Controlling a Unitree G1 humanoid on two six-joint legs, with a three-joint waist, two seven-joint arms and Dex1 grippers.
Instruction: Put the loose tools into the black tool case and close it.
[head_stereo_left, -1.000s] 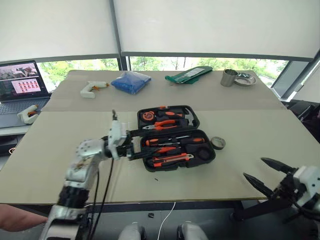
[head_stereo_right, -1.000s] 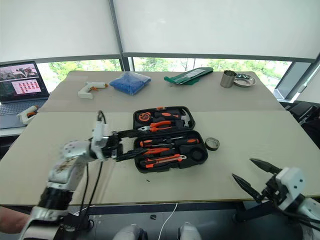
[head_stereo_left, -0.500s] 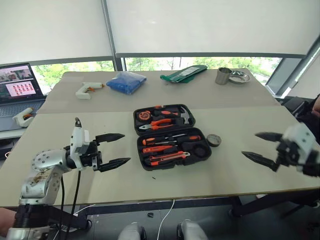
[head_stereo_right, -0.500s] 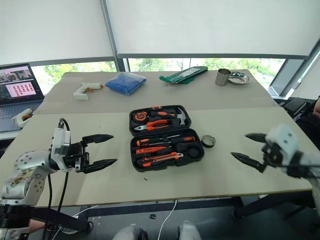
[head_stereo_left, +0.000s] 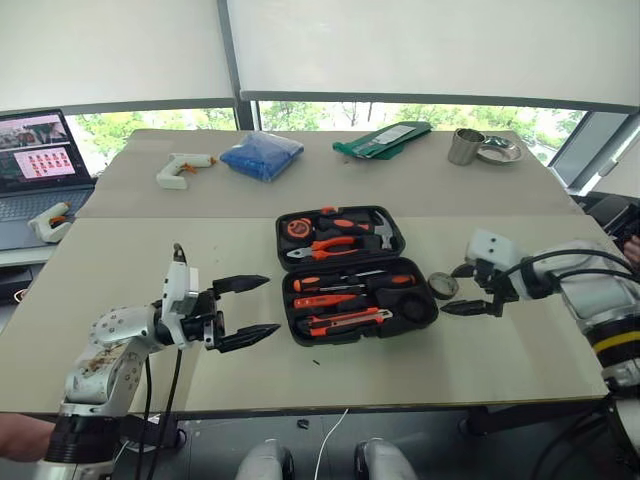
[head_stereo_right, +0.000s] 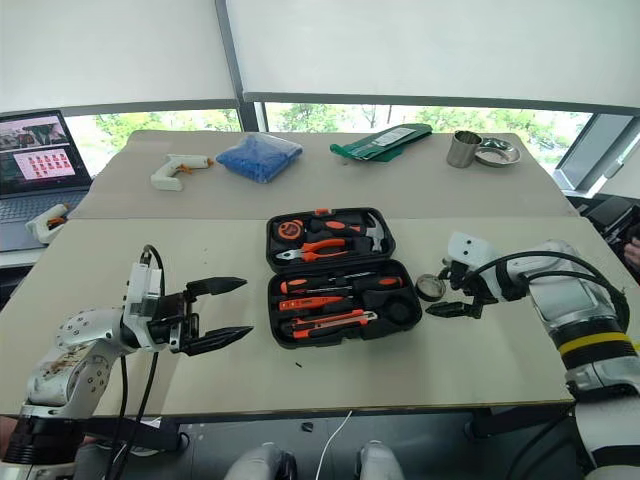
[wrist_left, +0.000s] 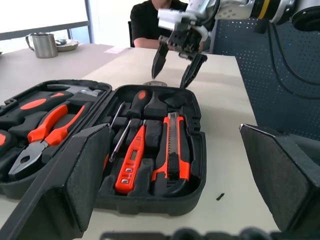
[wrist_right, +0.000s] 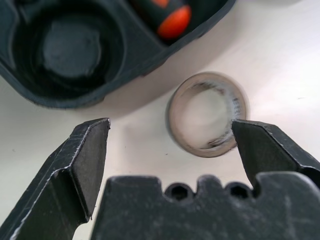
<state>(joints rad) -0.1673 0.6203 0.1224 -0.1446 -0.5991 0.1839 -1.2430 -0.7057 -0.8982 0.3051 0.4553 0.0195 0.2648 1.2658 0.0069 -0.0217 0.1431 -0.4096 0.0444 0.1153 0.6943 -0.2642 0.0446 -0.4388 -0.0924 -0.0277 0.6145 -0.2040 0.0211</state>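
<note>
Tape (head_stereo_left: 443, 285) is the last loose tool, I think. From the head, it lies on the table (head_stereo_left: 150, 240) just beside the case (head_stereo_left: 350, 275), at the case's 3 o'clock. The right gripper (head_stereo_left: 464, 289) hangs over it, fingers spread. The left gripper (head_stereo_left: 248, 307) waits, spread too, at the case's 9 o'clock.

Left wrist: screwdrivers (wrist_left: 134, 111), pen (wrist_left: 131, 163) and knife (wrist_left: 172, 154) sit in their slots.

Right wrist: the tape sits nearer one finger (wrist_right: 272, 150). Next: go down, pinch it, drop it into the round hole (wrist_right: 71, 47).

No words can be read.
</note>
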